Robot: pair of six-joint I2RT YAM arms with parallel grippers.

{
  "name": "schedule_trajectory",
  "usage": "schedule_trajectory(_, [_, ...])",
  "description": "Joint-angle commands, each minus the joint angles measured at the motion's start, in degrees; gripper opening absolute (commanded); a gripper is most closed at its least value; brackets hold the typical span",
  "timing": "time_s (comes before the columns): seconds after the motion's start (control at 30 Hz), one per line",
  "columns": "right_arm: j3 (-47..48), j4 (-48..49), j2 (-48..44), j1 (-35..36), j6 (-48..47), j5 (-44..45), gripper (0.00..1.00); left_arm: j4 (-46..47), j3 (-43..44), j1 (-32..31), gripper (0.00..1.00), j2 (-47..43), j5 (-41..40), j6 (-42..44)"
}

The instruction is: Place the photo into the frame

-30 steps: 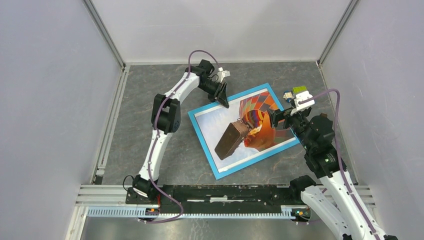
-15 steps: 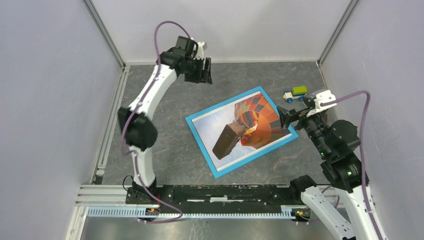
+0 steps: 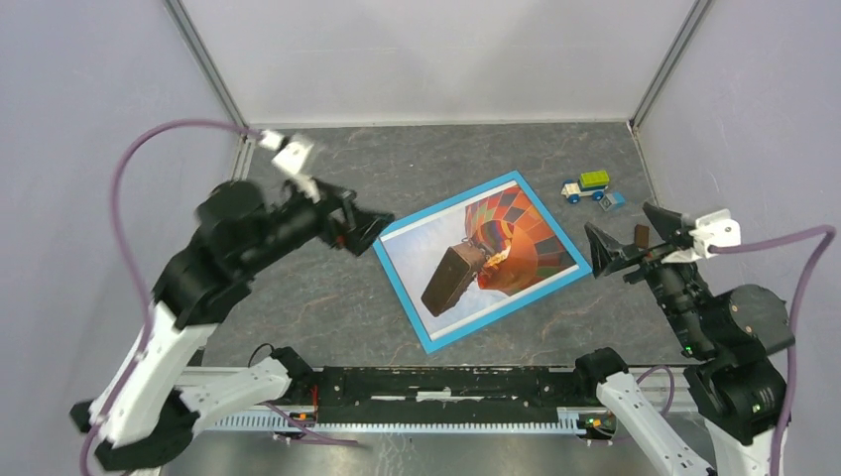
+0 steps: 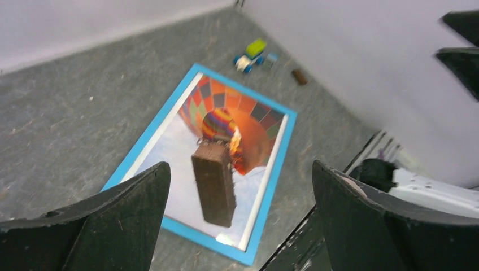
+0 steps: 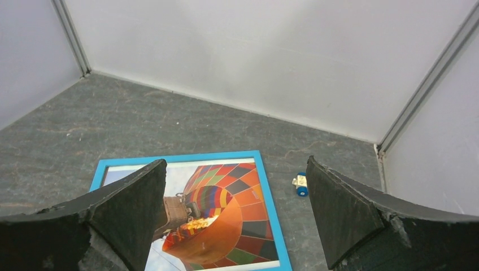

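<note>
The frame (image 3: 405, 294) lies flat and skewed in the middle of the grey table, blue face up. The photo (image 3: 516, 238) of the orange-red balloon sits inside its rim. My left gripper (image 3: 369, 228) hangs open in the air just off the frame's far-left corner and holds nothing. My right gripper (image 3: 617, 223) is open and raised to the right of the frame, also holding nothing. The left wrist view looks down between the left gripper's (image 4: 240, 165) wide jaws at the frame (image 4: 272, 197) and photo (image 4: 254, 130). The right gripper (image 5: 236, 162) looks over the frame (image 5: 271, 208) and photo (image 5: 237, 226).
A small toy truck (image 3: 587, 185) with a green top stands at the back right, with a blue brick (image 3: 613, 199) beside it. A small brown piece (image 3: 640, 236) lies nearer the right wall. White walls close three sides, and a black rail (image 3: 446, 382) runs along the near edge.
My left arm has swung from the frame's far edge back to the left and opened wide. My right arm has drawn back to the right, off the photo. The frame lies still.
</note>
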Motion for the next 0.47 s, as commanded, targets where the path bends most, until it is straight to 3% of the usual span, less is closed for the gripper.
schedule_trajectory(0.0, [3.95, -3.61, -1.31, -0.21, 0.56, 3.64, 0.98, 13.30, -7.77, -0.05, 1.00, -13.50, -2.59, -5.36])
schedule_trajectory(0.17, [6.59, -4.86, -1.57, -0.19, 2.73, 5.91, 0.98, 15.75, -10.13, -0.03, 1.00, -23.07, -4.16, -5.54])
schedule_trajectory(0.43, [1.40, -0.39, -3.81, -0.18, 3.84, 4.48, 0.98, 10.02, -7.65, 0.03, 1.00, -25.13, -6.80, -4.88])
